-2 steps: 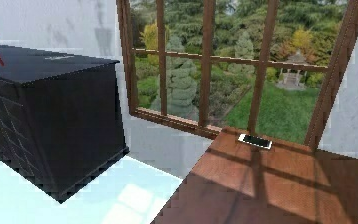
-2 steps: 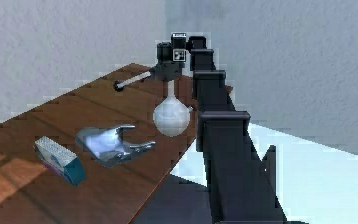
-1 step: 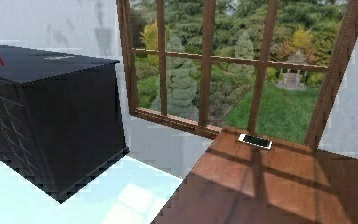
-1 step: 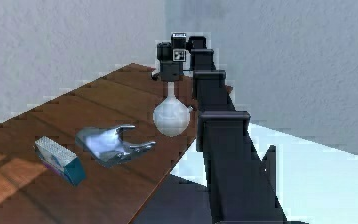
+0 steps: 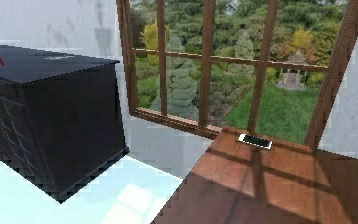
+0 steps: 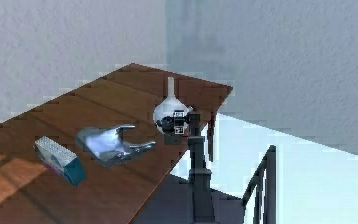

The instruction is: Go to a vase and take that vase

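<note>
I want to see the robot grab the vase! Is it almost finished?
Getting there looks done: the white vase stands on the wooden table, close alongside. In hand: the arm reaches out and the gripper is right at the vase. Left: the vase sits on the tabletop, so I cannot tell whether it is held; lifting it clear remains.
</note>
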Controlling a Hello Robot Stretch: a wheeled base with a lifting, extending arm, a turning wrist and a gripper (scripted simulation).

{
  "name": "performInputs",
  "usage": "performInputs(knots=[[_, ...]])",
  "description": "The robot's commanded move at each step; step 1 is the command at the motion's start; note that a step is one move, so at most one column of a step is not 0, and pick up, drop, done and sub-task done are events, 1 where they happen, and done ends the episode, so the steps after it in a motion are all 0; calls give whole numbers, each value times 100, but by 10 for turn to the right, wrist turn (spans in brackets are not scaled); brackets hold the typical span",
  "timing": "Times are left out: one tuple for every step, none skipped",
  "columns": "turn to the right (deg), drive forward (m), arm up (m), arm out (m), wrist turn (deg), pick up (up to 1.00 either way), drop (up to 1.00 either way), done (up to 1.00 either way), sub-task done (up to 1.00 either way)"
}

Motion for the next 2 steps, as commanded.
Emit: performInputs(knots=[[0,0,0,0,0,100,0,0,0],[0,0,10,0,0,0,0,0,0]])
